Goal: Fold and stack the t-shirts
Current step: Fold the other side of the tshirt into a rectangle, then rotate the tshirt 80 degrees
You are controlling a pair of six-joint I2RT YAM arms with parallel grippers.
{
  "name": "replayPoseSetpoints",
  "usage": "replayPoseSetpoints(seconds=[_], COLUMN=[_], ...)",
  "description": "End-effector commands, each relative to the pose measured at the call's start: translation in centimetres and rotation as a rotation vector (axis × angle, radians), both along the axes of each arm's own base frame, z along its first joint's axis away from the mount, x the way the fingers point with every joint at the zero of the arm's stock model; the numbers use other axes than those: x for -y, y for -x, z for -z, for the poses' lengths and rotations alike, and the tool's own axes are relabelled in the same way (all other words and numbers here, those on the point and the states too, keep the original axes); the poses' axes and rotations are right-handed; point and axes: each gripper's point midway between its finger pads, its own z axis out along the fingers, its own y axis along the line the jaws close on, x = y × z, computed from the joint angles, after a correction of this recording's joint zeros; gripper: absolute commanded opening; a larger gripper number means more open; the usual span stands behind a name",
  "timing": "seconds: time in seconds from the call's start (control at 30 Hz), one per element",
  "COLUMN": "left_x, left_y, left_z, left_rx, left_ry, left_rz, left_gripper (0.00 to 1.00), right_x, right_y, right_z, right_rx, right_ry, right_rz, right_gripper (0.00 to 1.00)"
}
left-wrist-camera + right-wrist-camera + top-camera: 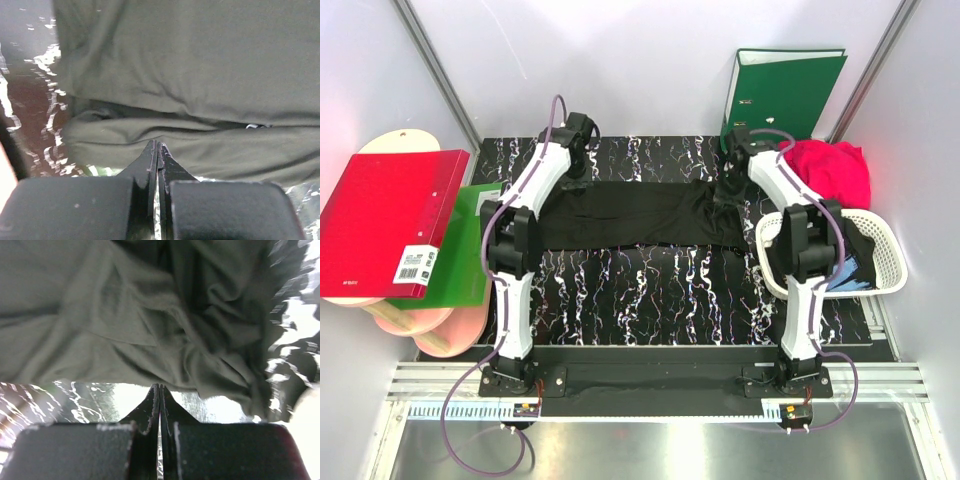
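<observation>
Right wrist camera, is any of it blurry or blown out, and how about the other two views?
Right wrist: the black t-shirt is smeared at its bunched right side, and the table glares white there. Left wrist: soft focus, glare streaks on the left. Top external: sharp, evenly lit.

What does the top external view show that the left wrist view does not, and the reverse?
Only top external: the red binder at left, the green binder standing at the back, the white basket at right, and the crimson-pink t-shirt behind it. Only left wrist: the left tool up close, jaws shut, tips at the edge of a folded-under cloth layer. Both: the black t-shirt spread on the marbled table.
</observation>
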Motion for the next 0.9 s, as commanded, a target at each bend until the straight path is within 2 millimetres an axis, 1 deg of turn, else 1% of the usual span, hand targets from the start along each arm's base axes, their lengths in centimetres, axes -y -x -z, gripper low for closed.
replayPoseSetpoints(seconds=[0.0,0.03,0.13,0.17,0.23,0.27,0.3,0.37,0.47,0.6,0.63,0.67,0.73,0.77,0.87], left_x=[3.1,3.5,3.8,3.8,4.6,4.6,5.0,5.2,5.7,6.3,6.6,6.8,7.1,7.1,6.4], left_y=[-1.8,-2.3,-2.9,-3.0,-3.4,-3.6,-4.0,-4.0,-4.4,-5.6,-6.0,-6.5,-6.7,-6.9,-6.2], left_z=[1.2,1.0,2.5,3.8,4.2,5.2,5.1,6.5,7.6,7.6,8.0,7.7,8.2,8.0,9.1], left_rx=[0.025,0.039,0.016,-0.001,-0.001,-0.016,-0.009,-0.030,-0.026,0.007,0.012,0.024,0.015,0.017,-0.025], left_ry=[0.200,0.224,0.243,0.243,0.276,0.280,0.298,0.310,0.335,0.353,0.360,0.373,0.383,0.384,0.365], left_rz=[-0.029,-0.034,-0.060,-0.075,-0.070,-0.089,-0.085,-0.122,-0.169,-0.201,-0.207,-0.218,-0.221,-0.216,-0.226], left_gripper=[0.00,0.00,0.00,0.00,0.00,0.00,0.00,0.00,0.00,0.00,0.00,0.00,0.00,0.00,0.00], right_x=[-2.2,-2.4,-2.8,-2.9,-3.2,-3.1,-3.1,-2.8,-2.1,-1.5,-1.4,-1.4,-1.1,-1.0,-0.2], right_y=[1.1,0.7,0.3,0.3,0.2,0.5,0.5,1.0,1.9,2.8,2.9,3.1,3.1,3.1,2.6], right_z=[1.3,1.3,2.2,2.5,2.9,3.0,3.3,3.8,4.9,5.9,6.2,6.9,7.5,8.1,9.2], right_rx=[-0.083,-0.075,-0.094,-0.104,-0.119,-0.130,-0.134,-0.154,-0.202,-0.234,-0.243,-0.262,-0.275,-0.293,-0.318], right_ry=[-0.067,-0.069,-0.067,-0.069,-0.065,-0.056,-0.047,-0.021,0.017,0.047,0.047,0.052,0.066,0.080,0.139], right_rz=[-0.085,-0.089,-0.094,-0.101,-0.108,-0.113,-0.114,-0.121,-0.122,-0.119,-0.118,-0.113,-0.111,-0.101,-0.092], right_gripper=[0.00,0.00,0.00,0.00,0.00,0.00,0.00,0.00,0.00,0.00,0.00,0.00,0.00,0.00,0.00])
